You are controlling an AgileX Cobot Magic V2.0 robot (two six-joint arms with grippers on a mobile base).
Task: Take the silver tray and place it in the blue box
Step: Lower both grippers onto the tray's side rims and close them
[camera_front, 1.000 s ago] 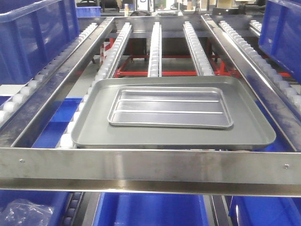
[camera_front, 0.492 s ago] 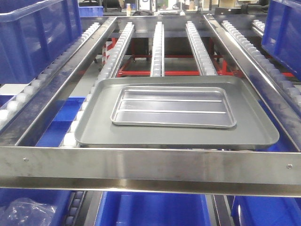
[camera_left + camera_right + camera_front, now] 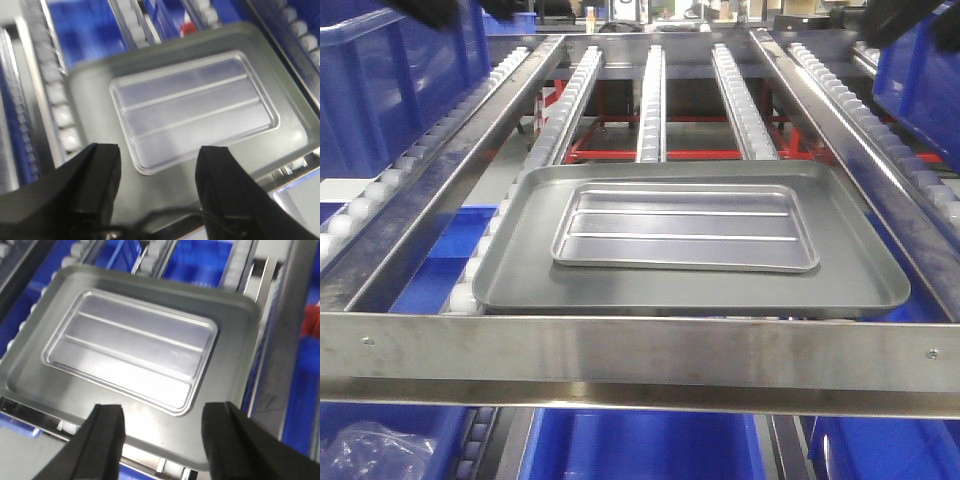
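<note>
The silver tray (image 3: 685, 228) is shiny, with two long ridges, and lies flat inside a larger dull grey tray (image 3: 690, 290) on the roller rails. A deep blue box (image 3: 390, 90) stands at the far left and another blue box (image 3: 925, 75) at the far right. My left gripper (image 3: 157, 150) hovers open above the silver tray's (image 3: 192, 112) near corner, holding nothing. My right gripper (image 3: 162, 410) is also open and empty, above the grey tray's (image 3: 150, 425) near rim with the silver tray (image 3: 130, 350) beyond it. Dark arm parts (image 3: 435, 10) show at the top corners of the front view.
White roller rails (image 3: 650, 100) run back from the trays between steel side rails. A steel cross beam (image 3: 640, 350) spans the front. Blue bins (image 3: 640, 450) sit below it, one holding a plastic bag (image 3: 370, 450). A red frame (image 3: 700, 150) shows under the rails.
Dark parts of both arms have come into the top corners of the front view. The two trays lie as before.
</note>
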